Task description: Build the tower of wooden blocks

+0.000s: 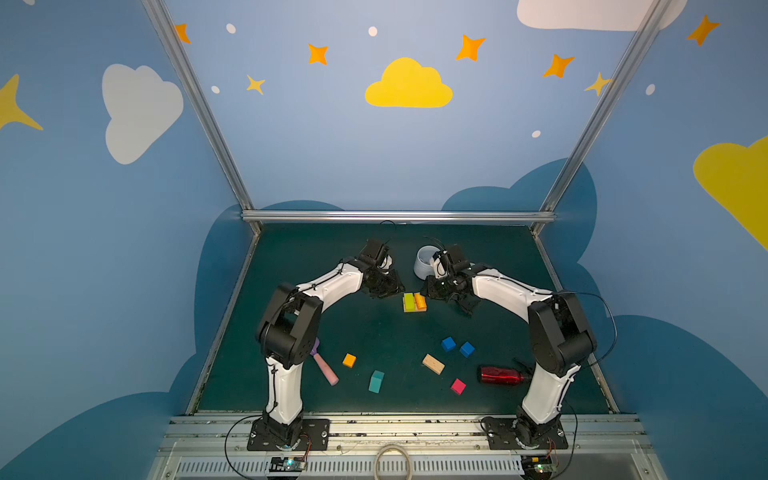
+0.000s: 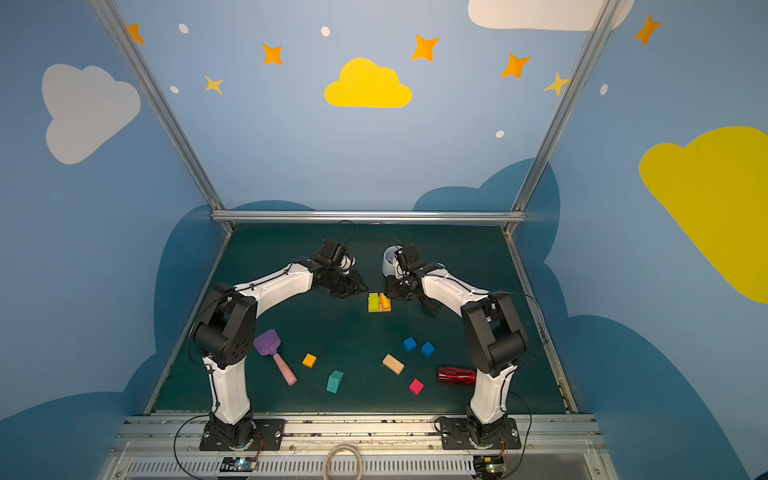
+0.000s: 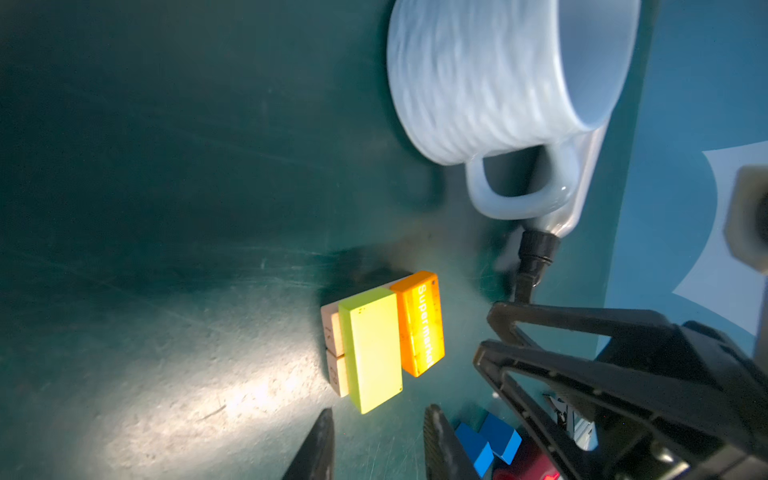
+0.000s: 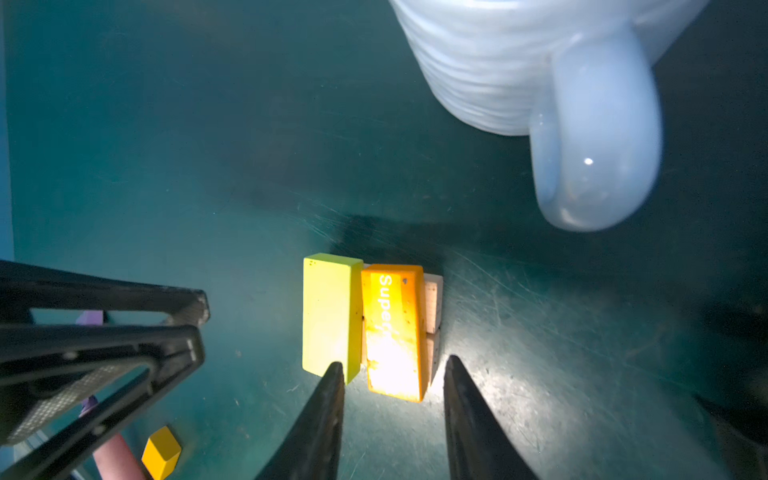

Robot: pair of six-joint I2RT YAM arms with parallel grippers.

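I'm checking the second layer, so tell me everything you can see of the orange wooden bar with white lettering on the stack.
The orange wooden bar is a glossy painted rectangular block with white lettering starting Super on top and a small dark dot near one corner. It lies flat across the pale tan wooden bars, close beside the yellow-green wooden bar, slightly skewed. The open right gripper frames one end; no contact shows.

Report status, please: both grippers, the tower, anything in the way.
Grippers open, empty: left gripper, right gripper flank the tower. Two layers: yellow-green bar, orange bar on tan bars; six loose blocks in front. Obstacle: white mug close behind.
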